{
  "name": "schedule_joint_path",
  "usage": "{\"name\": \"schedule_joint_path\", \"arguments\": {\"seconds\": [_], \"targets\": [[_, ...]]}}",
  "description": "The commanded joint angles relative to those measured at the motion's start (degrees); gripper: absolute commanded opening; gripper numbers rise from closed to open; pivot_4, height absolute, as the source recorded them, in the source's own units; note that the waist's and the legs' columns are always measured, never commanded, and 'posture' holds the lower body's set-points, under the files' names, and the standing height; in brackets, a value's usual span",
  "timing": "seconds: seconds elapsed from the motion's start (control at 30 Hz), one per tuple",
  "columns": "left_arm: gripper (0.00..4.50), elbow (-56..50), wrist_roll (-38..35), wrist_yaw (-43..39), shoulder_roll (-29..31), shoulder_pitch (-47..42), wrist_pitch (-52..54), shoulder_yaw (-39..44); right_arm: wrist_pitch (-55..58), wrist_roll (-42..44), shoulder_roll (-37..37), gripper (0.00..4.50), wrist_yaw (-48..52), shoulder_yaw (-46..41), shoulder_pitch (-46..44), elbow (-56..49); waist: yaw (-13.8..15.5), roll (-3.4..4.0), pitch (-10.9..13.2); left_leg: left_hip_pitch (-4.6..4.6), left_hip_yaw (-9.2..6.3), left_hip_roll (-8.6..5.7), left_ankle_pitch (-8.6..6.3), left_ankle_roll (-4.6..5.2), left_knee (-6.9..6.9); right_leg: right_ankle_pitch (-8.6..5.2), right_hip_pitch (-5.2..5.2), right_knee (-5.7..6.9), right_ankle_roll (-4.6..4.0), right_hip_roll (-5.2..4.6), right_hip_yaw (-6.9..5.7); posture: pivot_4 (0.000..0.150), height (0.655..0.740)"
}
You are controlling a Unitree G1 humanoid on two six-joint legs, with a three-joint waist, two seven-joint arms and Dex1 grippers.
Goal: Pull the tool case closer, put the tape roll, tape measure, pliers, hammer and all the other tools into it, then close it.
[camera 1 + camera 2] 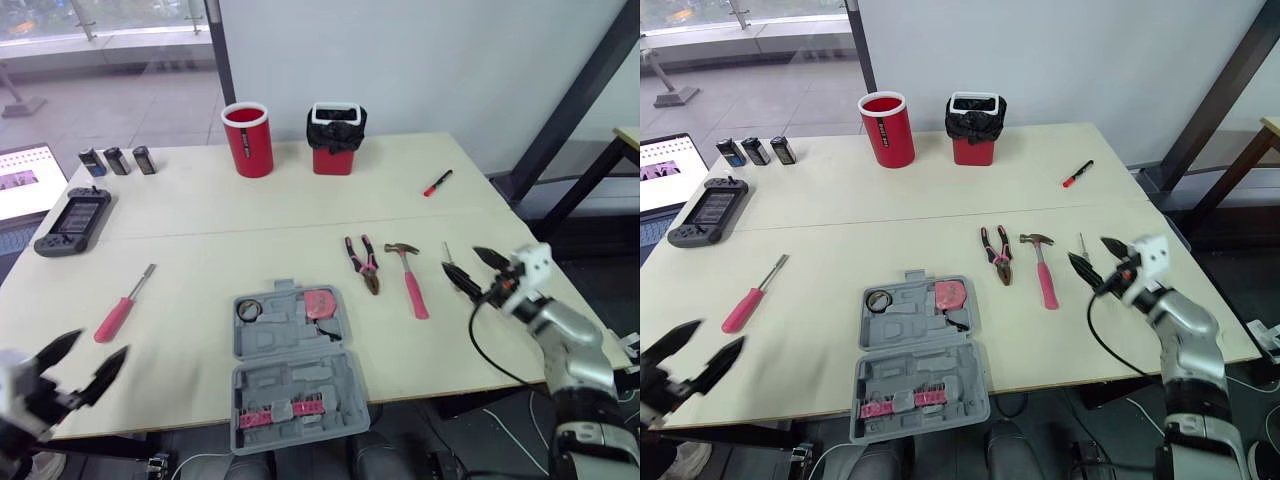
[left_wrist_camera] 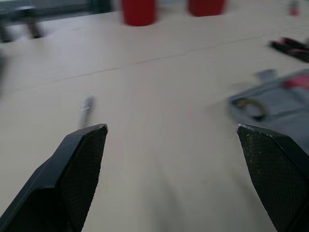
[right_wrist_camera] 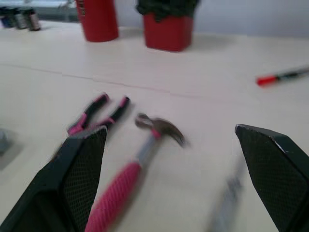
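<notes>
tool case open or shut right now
Open. The tool case lies spread flat, both grey halves facing up, with the tape roll and tape measure sitting in the far half.

My left claw [image 1: 97,350], fingers spread, hangs over the near-left corner of the table [image 1: 200,210]. Bare surface runs from it to the open tool case [image 1: 295,370], and a pink-handled screwdriver [image 1: 122,310] lies on the far side of that lane. My right claw [image 1: 468,268], also spread, has a thin metal tool [image 1: 1081,243] just beside it. The hammer [image 1: 410,277] and pliers [image 1: 362,263] lie between that claw and the case. A wide bare band separates these from the red cup [image 1: 248,140] and bin [image 1: 336,140] at the far edge.
</notes>
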Motion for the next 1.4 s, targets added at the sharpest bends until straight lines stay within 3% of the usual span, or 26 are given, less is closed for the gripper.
{"name": "schedule_joint_path", "arguments": {"seconds": [0.03,0.37,0.97,1.07,1.23,1.27,1.4], "targets": [[4.50,-6.64,1.41,-0.35,3.28,-1.51,4.37,-5.16,5.99,-4.97,0.84,4.49,-6.12,5.07,-1.13,-6.04,0.07,0.00,0.00,0.00,0.00,0.00,0.00,0.00,-0.06,0.00,-0.04,0.01,0.01,0.02,0.00,0.150,0.7400],[4.50,-18.32,3.05,-1.09,11.25,-4.79,14.41,-14.75,27.06,-6.29,8.20,4.49,-14.55,12.54,-4.08,-13.76,0.11,0.01,0.01,-0.03,-0.01,0.02,0.02,0.03,-0.49,-0.15,-0.31,0.16,0.27,0.08,0.00,0.150,0.7400],[4.50,-21.87,2.07,3.36,7.54,-4.25,17.13,-12.13,27.01,-10.74,19.52,4.49,-26.01,15.65,-8.03,-4.74,0.01,0.01,0.01,-0.03,-0.03,0.03,0.02,0.04,-0.43,-0.14,-0.28,0.18,0.27,0.10,-0.01,0.150,0.7400],[4.50,-21.77,2.35,3.72,7.39,-4.35,17.27,-12.10,26.52,-11.77,20.42,3.65,-27.85,15.64,-7.78,-3.11,-0.02,0.00,0.01,-0.02,-0.03,0.03,0.02,0.04,-0.42,-0.13,-0.27,0.19,0.27,0.10,-0.01,0.150,0.7400],[4.50,-21.84,1.94,3.93,6.51,-3.81,16.76,-11.78,27.06,-11.69,20.49,1.12,-28.93,15.46,-6.25,-5.26,-0.07,0.00,0.00,-0.02,-0.03,0.03,0.02,0.04,-0.41,-0.13,-0.26,0.19,0.27,0.10,-0.01,0.150,0.7400],[4.50,-21.80,1.69,4.00,6.20,-3.88,16.68,-11.71,27.04,-11.67,20.33,0.95,-28.85,15.53,-5.95,-5.95,-0.02,0.01,0.00,-0.01,-0.03,0.03,0.02,0.04,-0.43,-0.13,-0.26,0.19,0.27,0.10,-0.02,0.150,0.7400],[4.50,-21.42,1.43,3.96,5.64,-4.56,16.91,-11.57,25.22,-10.96,19.27,0.95,-27.28,15.05,-6.70,-8.82,0.02,0.01,0.01,-0.01,-0.04,0.03,0.02,0.04,-0.43,-0.14,-0.26,0.19,0.28,0.10,-0.02,0.150,0.7400]]}}
